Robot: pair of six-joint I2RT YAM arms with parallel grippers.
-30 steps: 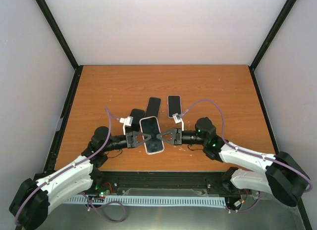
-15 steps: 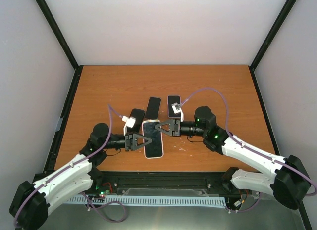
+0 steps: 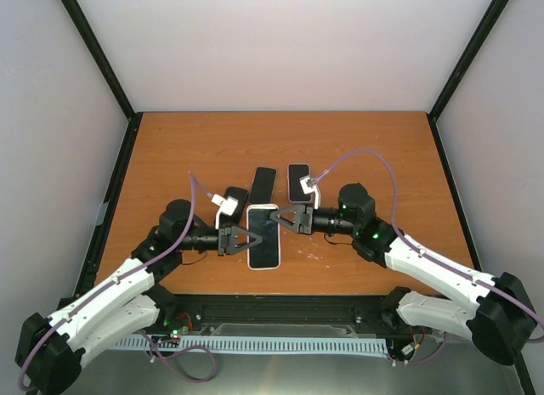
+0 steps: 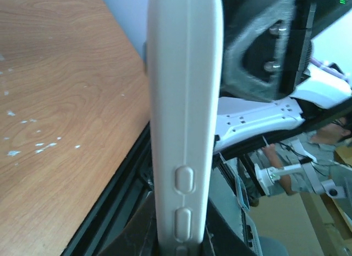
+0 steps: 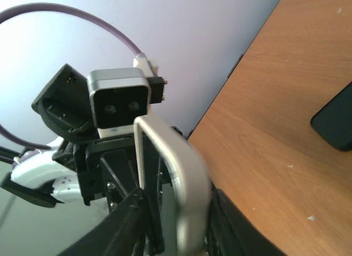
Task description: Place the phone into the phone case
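- The left claw [image 3: 241,239] pinches one long side of the white phone case [image 3: 252,257]. The right claw [image 3: 280,218] pinches the other side, near the top.
- The phone [image 3: 264,238] sits in the case between the claws, near the front of the table [image 3: 382,157].
- I think they are pressing it in. Next, the corners need a gentle, even squeeze.
- Other dark phones [image 3: 263,184] lie just behind and could get bumped.
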